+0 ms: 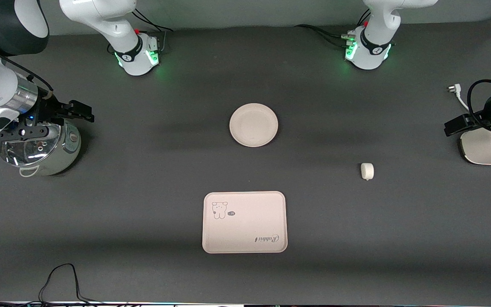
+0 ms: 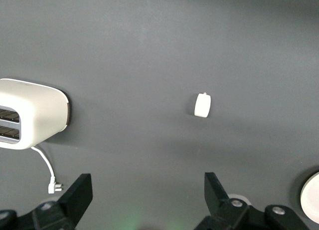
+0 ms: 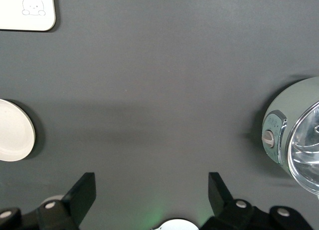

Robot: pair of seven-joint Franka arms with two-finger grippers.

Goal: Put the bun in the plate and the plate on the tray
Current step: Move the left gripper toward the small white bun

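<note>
Both tools read wide open to me: left tool (image 2: 144, 200) over the toaster (image 2: 30, 113), right tool (image 3: 149, 200) over the cooker (image 1: 41, 147). Bun (image 1: 367, 171), plate (image 1: 253, 125), tray (image 1: 244, 221) lie well apart on the surface (image 1: 143, 192).

1. The left gripper (image 2: 145, 197) hangs in the air at the left arm's end of the table, fingers spread wide.
2. The right gripper (image 3: 152, 197) hangs at the right arm's end, fingers equally wide apart.
</note>
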